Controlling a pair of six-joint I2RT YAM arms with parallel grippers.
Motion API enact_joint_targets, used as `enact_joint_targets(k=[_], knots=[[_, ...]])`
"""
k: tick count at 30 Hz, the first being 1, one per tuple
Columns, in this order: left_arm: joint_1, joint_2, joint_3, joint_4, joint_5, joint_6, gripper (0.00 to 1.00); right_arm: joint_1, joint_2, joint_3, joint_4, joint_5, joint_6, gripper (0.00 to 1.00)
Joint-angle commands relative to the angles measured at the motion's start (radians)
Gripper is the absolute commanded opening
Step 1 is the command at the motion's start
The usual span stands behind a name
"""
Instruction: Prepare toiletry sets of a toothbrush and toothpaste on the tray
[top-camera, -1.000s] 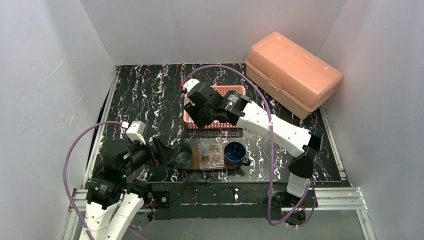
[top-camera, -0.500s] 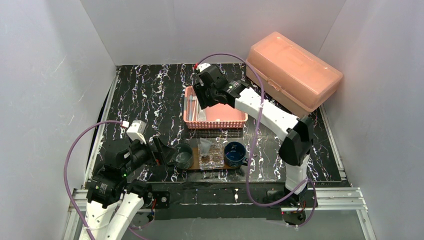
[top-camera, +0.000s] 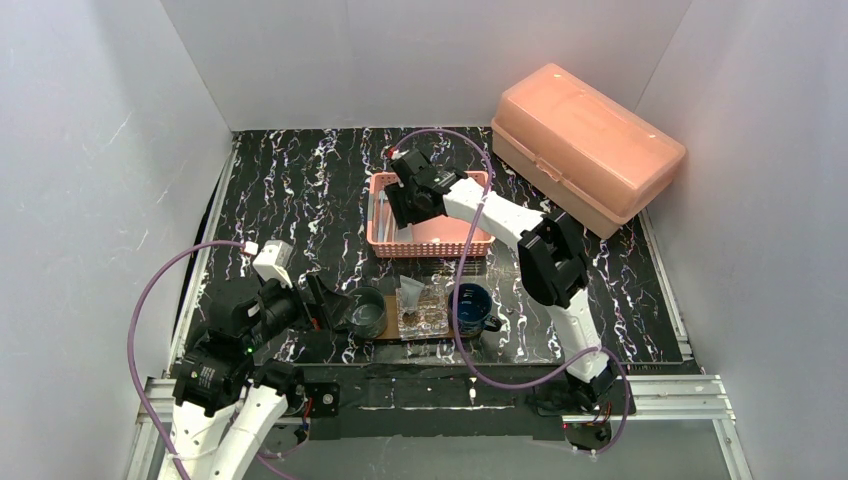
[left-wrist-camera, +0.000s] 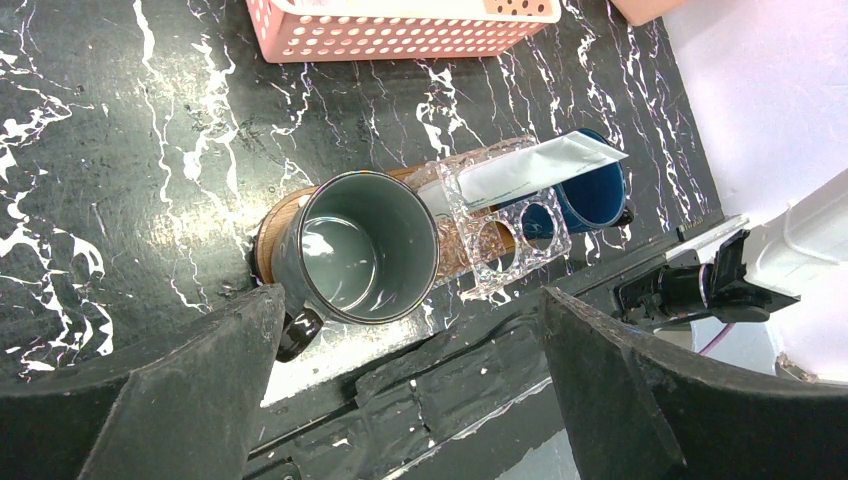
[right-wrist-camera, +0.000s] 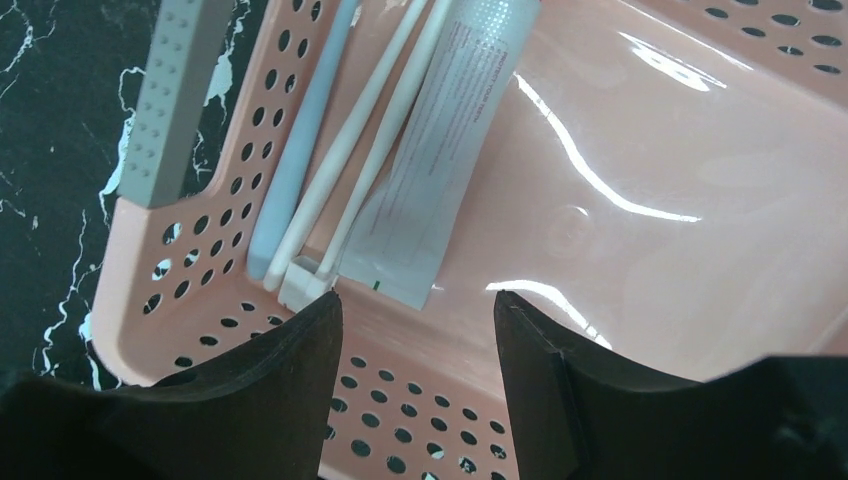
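Observation:
On the brown wooden tray (top-camera: 392, 331) (left-wrist-camera: 271, 226) stand a grey-green cup (top-camera: 367, 311) (left-wrist-camera: 365, 246), a clear faceted glass (top-camera: 421, 308) (left-wrist-camera: 492, 252) and a dark blue mug (top-camera: 469, 304) (left-wrist-camera: 601, 189). A white toothpaste tube (left-wrist-camera: 536, 167) leans in the glass; the grey cup holds nothing. My left gripper (top-camera: 330, 303) (left-wrist-camera: 410, 300) hangs open beside the grey cup. My right gripper (top-camera: 405, 206) (right-wrist-camera: 417, 295) is open over the left end of the pink basket (top-camera: 432, 236) (right-wrist-camera: 655, 205). Just ahead of its fingertips lie a white toothbrush (right-wrist-camera: 352, 158), a pale blue one (right-wrist-camera: 299, 150) and a toothpaste tube (right-wrist-camera: 440, 150).
A large salmon lidded box (top-camera: 585, 146) sits at the back right. A grey studded bar (right-wrist-camera: 176, 98) shows at the basket's left rim. The right arm arches past the tray's right side. White walls close in the black marbled table (top-camera: 290, 190).
My right gripper has swung from the basket's front to its back, then come down over its left end, with its jaws spreading wider. The left arm and the cups have not moved.

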Motion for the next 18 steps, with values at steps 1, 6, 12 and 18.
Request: enact_joint_targets(k=[1, 6, 12, 18], knots=[[-0.002, 0.003, -0.008, 0.012, 0.015, 0.014, 0.98, -0.026, 0.019, 0.019, 0.088, -0.035, 0.045, 0.66], [-0.002, -0.003, -0.009, 0.013, 0.015, 0.014, 0.98, -0.036, 0.051, 0.015, 0.131, -0.047, 0.073, 0.66], [-0.003, -0.008, -0.010, 0.013, 0.015, 0.014, 0.98, -0.043, 0.101, 0.018, 0.173, -0.052, 0.112, 0.66], [-0.003, -0.011, -0.010, 0.013, 0.015, 0.014, 0.98, -0.043, 0.140, 0.014, 0.212, -0.065, 0.136, 0.64]])
